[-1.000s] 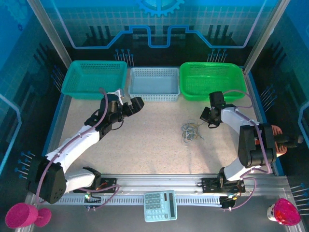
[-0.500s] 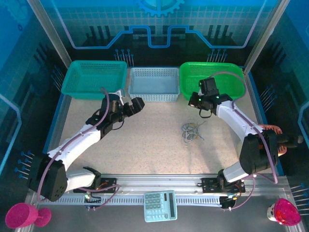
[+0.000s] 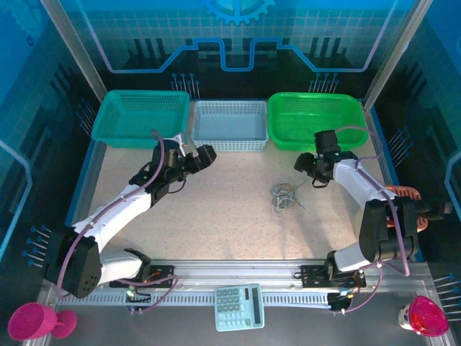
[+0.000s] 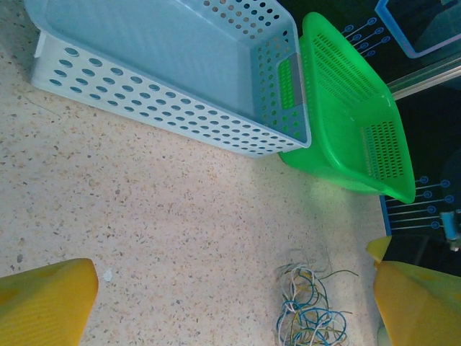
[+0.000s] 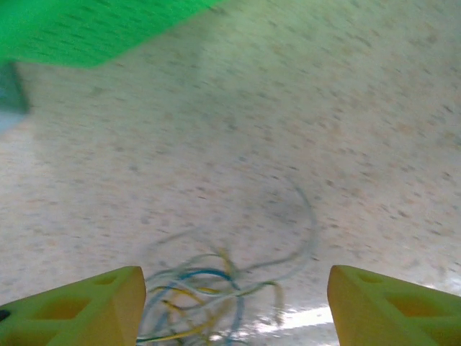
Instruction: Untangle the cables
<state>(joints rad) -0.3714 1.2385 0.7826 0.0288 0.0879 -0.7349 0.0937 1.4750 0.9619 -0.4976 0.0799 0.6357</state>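
The cables (image 3: 284,196) are a small loose clump of thin blue, cream and yellow wires lying on the speckled table, right of centre. My right gripper (image 3: 307,166) hovers just up and right of the clump. In the right wrist view its yellow fingers (image 5: 79,306) stand wide apart, open, and the cables (image 5: 216,295) lie blurred on the table below them. My left gripper (image 3: 204,156) is open near the pale blue basket, well left of the clump. The left wrist view has the cables (image 4: 311,311) at the lower right, close to the right-hand fingertip (image 4: 418,303).
Three baskets line the far edge: teal (image 3: 115,126), pale blue (image 3: 229,140) and green (image 3: 281,126). A calculator (image 3: 240,306) lies on the front rail, with pink cups at the near left (image 3: 32,322) and near right (image 3: 425,315) corners.
My right arm swung up toward the green basket and came back down near the clump, and its jaws went from shut to open. The left arm barely moved.
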